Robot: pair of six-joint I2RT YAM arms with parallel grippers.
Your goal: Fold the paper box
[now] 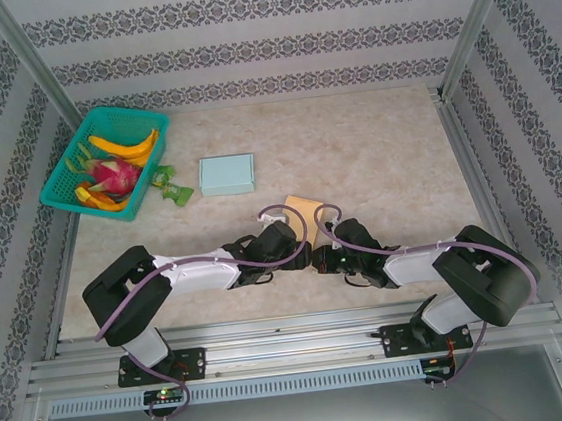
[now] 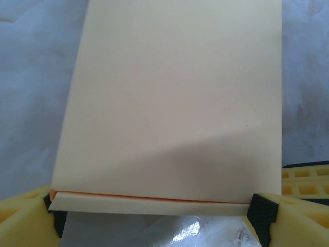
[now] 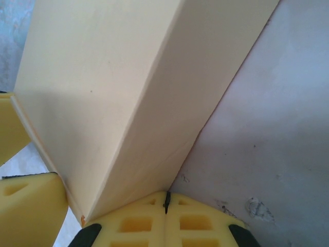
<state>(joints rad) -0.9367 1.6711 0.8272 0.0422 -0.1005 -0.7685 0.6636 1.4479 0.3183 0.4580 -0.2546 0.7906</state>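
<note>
The paper box [image 1: 301, 208] lies on the table [image 1: 375, 150] just ahead of both grippers. Its near edge sits between the left gripper [image 2: 154, 226]'s two fingers, one at each near corner. The right gripper [image 3: 167, 198] lies just right of the left one, its tips against the foot of the box's right side wall. Well ahead and to the left of the left gripper lie a flat carton [image 1: 227, 174], a packet [image 1: 170, 187] left of that, then a basket [image 1: 60, 163] farthest left, holding bananas [image 1: 125, 146] and a dragon fruit [image 1: 116, 173].
</note>
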